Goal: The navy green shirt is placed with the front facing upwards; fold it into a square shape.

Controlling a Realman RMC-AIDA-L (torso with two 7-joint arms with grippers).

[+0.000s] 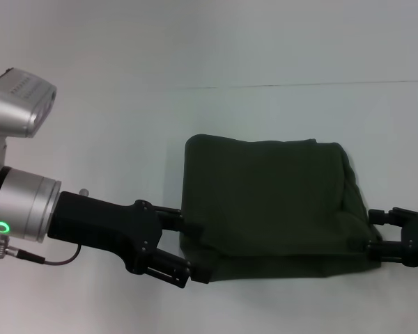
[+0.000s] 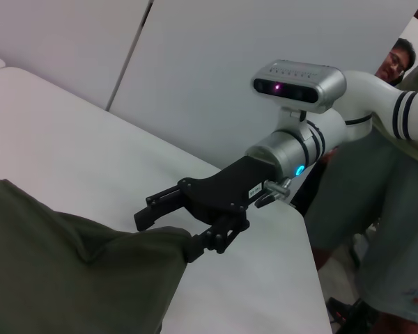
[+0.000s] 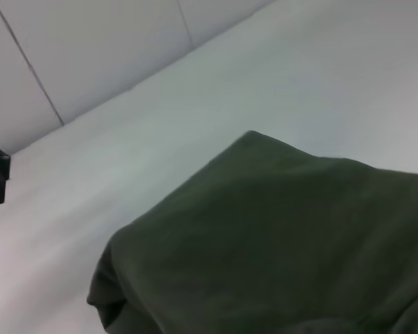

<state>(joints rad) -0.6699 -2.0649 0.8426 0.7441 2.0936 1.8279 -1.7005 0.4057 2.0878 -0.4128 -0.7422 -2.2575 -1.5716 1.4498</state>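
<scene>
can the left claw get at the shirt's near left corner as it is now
Probably yes: the left claw already sits at the left edge of the olive green shirt, near that corner, with only bare table around it and nothing between.

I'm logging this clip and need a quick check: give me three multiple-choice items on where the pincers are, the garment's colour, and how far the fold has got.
1. Where are the two pincers?
A. Both raised above the shirt's middle
B. One at each near corner of the shirt
C. Both parked off the table

2. What colour is the shirt's visible surface?
A. Plain dark olive green
B. White with stripes
C. Bright red

3. What state is the shirt in?
A. Spread flat, sleeves out
B. Crumpled in a ball
C. Folded into a rough rectangle

Answers:
1. B: the left pincer and the right pincer sit at opposite near corners of the shirt.
2. A: only plain dark green cloth shows.
3. C: no sleeves stick out, layered edges show along its near side on the white table.
</scene>
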